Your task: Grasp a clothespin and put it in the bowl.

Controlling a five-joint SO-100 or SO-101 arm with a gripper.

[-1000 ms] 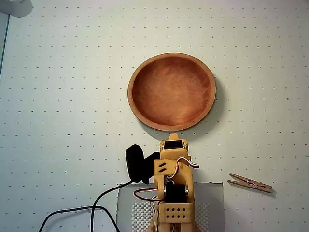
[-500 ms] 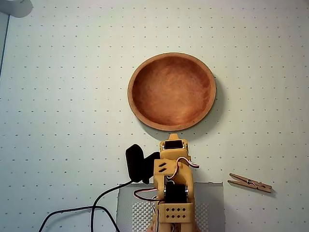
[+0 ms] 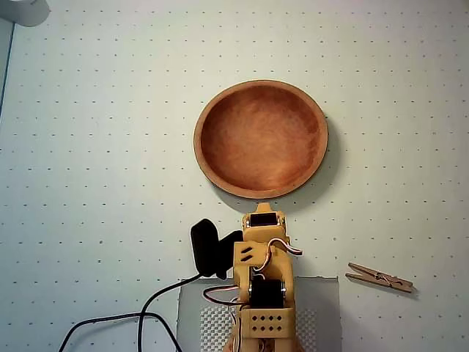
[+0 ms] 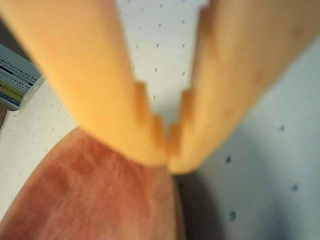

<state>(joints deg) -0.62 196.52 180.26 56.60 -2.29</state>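
We see the claw pressed together, empty, just in front of the wooden bowl; the clothespin lies on the counter, well apart from the bowl.

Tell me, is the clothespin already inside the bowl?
No, in the overhead view the clothespin lies on the dotted mat, to the right of the arm, and the bowl is empty.

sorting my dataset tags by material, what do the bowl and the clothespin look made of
The round, shallow, reddish-brown bowl looks like turned wood: mottled grain, a soft satin sheen and a thick, lighter rim. The small, slim, light-tan clothespin lying on the dotted white mat also looks like bare, matte wood. It seems to have a darker spring at its middle, probably metal, though it is too small to be sure.
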